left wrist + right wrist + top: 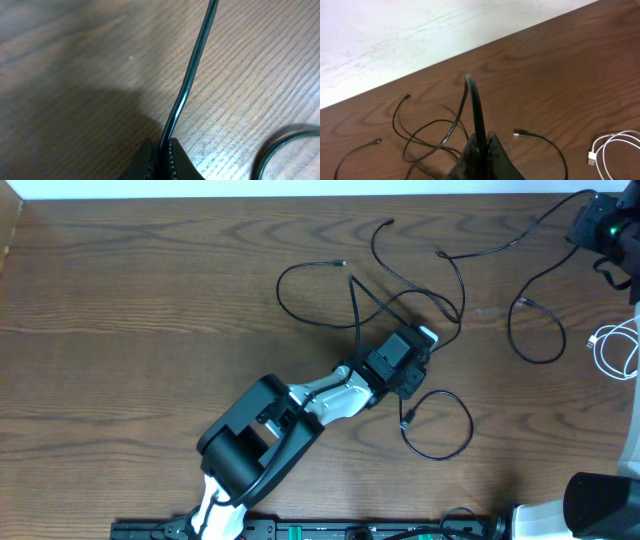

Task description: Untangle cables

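Where pinched, black cable slightly bent.

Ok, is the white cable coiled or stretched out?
Coiled: the white cable lies in loose overlapping loops, with one plug end showing in the right wrist view.

Left claw sits amid black cables (white cable well apart).

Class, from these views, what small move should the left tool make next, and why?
Probably lift the left tool slightly and draw it away from the tangle: it is shut on a black cable, while the right tool pinches a second cable, so separation may open the crossings.
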